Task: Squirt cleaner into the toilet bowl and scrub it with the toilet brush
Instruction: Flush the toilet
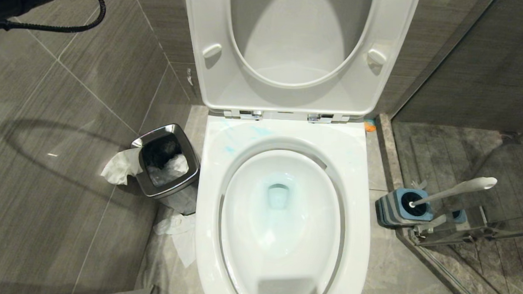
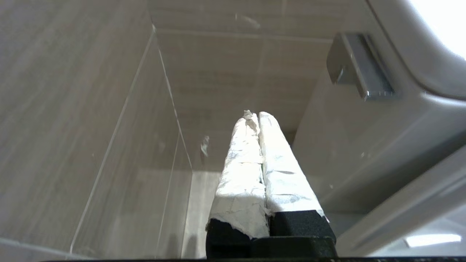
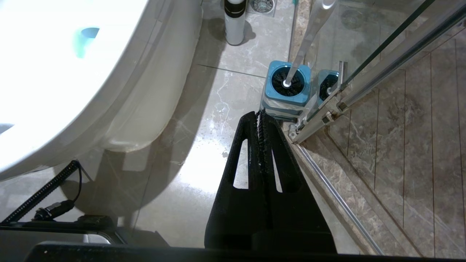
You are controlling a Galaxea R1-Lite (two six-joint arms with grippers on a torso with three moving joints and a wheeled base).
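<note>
While the seat stands lifted, this is how the room lies from near to far:
Toilet bowl (image 1: 282, 233): right in front, glossy white, its oval basin open to view.
Cleaner (image 1: 278, 196): a pale turquoise tint sits in the water at the drain, and thin blue streaks mark the back left of the rim near the hinges.
Toilet brush (image 1: 456, 189): to the right of the bowl, its head down in the holder, the long white handle leaning away toward the glass shower door.
Holder (image 1: 403, 208): a squat blue-and-grey square block on the floor tiles, just beside the shower door's metal track.
Right end effector (image 3: 260, 115): black fingers pressed together, holding nothing, hanging over the floor between the bowl's side and the holder, close to the holder but apart from it.
Waste bin (image 1: 168, 165): small square chrome bin left of the bowl, white tissue spilling over its edge and lying at its foot.
Seat and lid (image 1: 224, 78): raised upright against the tank behind the bowl.
Left end effector (image 2: 257, 115): paper-wrapped fingers closed tight with nothing between them, up beside the tank, pointing toward the tiled wall.
</note>
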